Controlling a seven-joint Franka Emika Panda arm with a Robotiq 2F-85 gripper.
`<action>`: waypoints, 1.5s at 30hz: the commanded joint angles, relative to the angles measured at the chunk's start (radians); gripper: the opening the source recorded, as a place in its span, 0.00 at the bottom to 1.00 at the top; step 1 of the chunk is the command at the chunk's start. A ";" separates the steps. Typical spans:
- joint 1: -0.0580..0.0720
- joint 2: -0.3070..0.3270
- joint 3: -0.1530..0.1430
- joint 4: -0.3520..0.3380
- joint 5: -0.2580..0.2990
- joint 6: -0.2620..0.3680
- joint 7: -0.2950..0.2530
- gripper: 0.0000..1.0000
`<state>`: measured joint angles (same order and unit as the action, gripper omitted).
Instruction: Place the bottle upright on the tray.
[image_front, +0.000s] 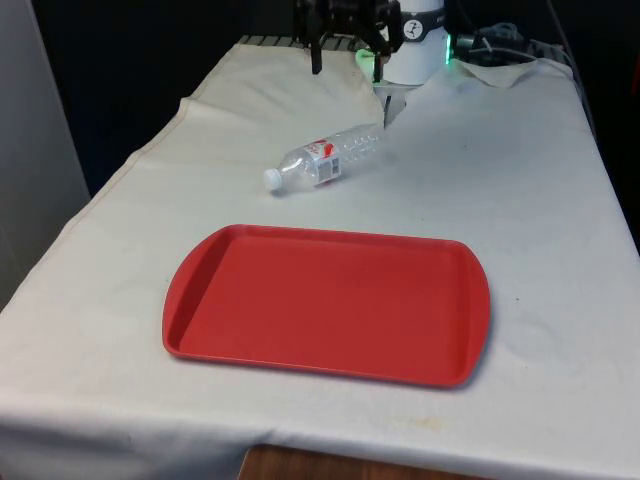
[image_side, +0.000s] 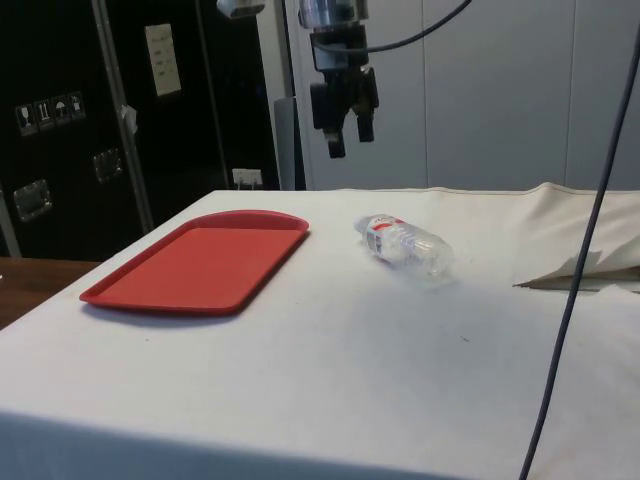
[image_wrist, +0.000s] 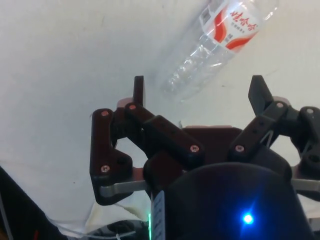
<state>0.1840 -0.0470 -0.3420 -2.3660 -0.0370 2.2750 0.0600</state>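
Well, you had the black two-finger gripper (image_side: 344, 128) hanging high above the white-clothed table (image_front: 520, 200) with its fingers (image_wrist: 138, 89) spread wide apart and nothing between them. Below it and a little off to one side, the clear plastic water bottle with the red-and-white label and white cap (image_front: 325, 158) lay on its side on the cloth, untouched; in the wrist view its ribbed base end (image_wrist: 187, 82) sat just beyond the fingertips. Farther from the gripper, past the bottle's cap end, you had the flat red rectangular plastic tray (image_front: 200, 285) lying separate from the bottle.
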 joint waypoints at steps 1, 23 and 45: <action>-0.003 0.006 -0.005 -0.002 -0.006 0.013 0.003 1.00; -0.001 0.058 -0.072 0.002 0.000 0.047 0.000 1.00; -0.002 0.126 -0.114 0.001 0.005 0.107 0.027 1.00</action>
<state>0.1830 0.0750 -0.4560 -2.3630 -0.0360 2.3700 0.0860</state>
